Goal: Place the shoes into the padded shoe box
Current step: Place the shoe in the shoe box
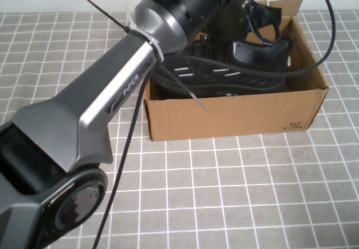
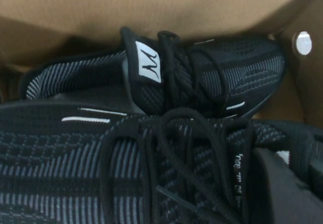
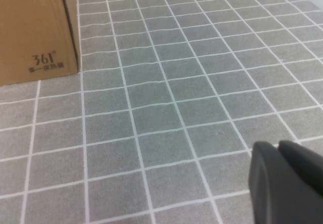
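Reaching over the padded shoe box (image 1: 235, 114), the left arm hides its own left gripper (image 2: 282, 188), which hovers just above the shoes (image 1: 224, 72); whether its fingers are spread or pressed together cannot be told. Both shoes lie side by side inside the box on the grey gridded worktop (image 1: 235, 193). The right gripper (image 3: 287, 181) hangs above bare worktop beside the box's printed corner, fingers closed.

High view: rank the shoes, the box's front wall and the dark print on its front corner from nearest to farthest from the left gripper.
The left gripper is over the padded shoe box, its tips hidden by the arm.
1. Shoes, inside the box just below it.
2. Front wall, on the robot's side of the shoes.
3. Dark print, at the wall's lower right corner.
The right gripper is above the tablecloth.
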`<state>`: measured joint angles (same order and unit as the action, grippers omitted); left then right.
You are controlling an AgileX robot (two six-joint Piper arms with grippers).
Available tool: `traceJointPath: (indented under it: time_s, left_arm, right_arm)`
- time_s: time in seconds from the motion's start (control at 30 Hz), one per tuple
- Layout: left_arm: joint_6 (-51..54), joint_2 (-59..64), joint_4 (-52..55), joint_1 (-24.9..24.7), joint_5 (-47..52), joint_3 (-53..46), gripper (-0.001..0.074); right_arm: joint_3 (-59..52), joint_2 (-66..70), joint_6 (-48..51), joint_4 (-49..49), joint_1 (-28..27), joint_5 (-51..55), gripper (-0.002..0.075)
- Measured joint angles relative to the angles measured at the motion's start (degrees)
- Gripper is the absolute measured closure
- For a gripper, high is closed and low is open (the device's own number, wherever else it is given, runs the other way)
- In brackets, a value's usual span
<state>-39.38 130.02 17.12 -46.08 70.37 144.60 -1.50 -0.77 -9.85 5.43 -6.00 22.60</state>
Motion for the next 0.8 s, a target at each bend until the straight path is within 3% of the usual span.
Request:
traceJointPath:
  time_s: [0.8]
  left_arm:
    - [-0.1, 0.4, -1.25, -1.13, -1.64, 0.0, 0.0734]
  right_arm:
    - [0.0, 0.0, 0.0, 0.0, 0.0, 0.0, 0.0734]
